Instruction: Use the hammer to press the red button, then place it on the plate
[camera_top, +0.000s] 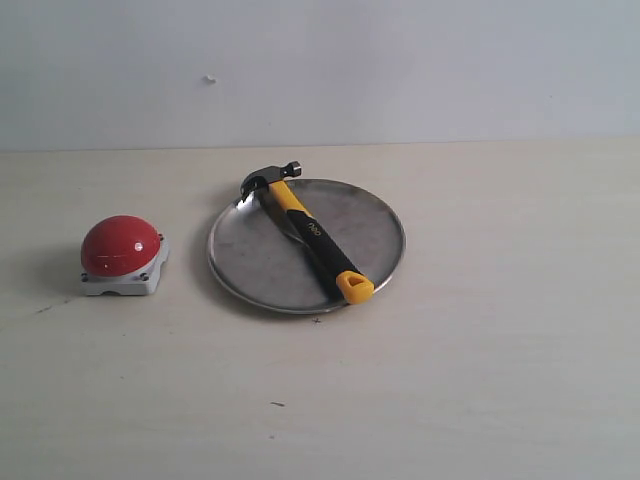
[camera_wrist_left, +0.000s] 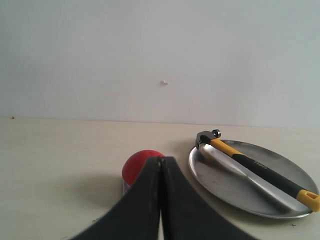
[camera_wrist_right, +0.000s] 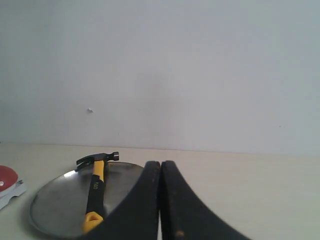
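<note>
left gripper (camera_wrist_left: 161, 160): black jaws pressed together, empty
right gripper (camera_wrist_right: 160, 163): pressed together, empty
hammer (camera_top: 315, 240): dark head, yellow-and-black handle, lying across round silver metal plate (camera_top: 250, 258)
red button (camera_top: 120, 243): glossy dome, grey base, near plate, apart

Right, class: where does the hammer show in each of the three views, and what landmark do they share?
Exterior view: hammer lies diagonally across the plate, mid-picture.
Left wrist view: hammer in the picture's lower right.
Right wrist view: hammer in the picture's lower left.
Shared landmark: the plate under it.
</note>
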